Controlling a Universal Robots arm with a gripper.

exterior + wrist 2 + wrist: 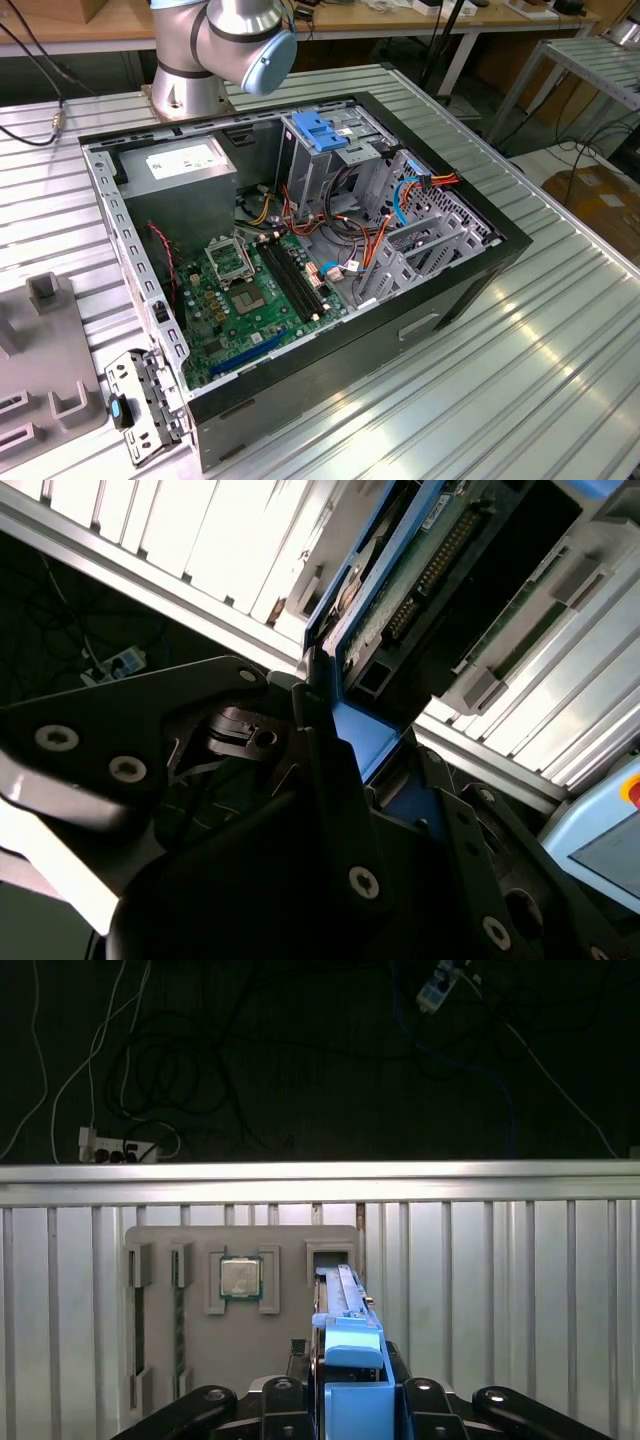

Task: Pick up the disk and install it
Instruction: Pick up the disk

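Note:
In both wrist views my gripper is shut on the disk, clamping it at its blue plastic rail. The first wrist view shows the disk edge-on, with its far end at an upright slot of a grey parts holder; I cannot tell whether it still rests in the slot. In the second wrist view the disk shows its green circuit-board side and blue rail, and the black fingers of the gripper close on the blue end. The open computer case lies on the table in the exterior view.
Inside the case are a metal drive cage with a blue plastic top, a grey power-supply box, a green motherboard and loose cables. The arm's base stands behind the case. The holder carries a processor chip. Beyond the ribbed table's edge lie cables.

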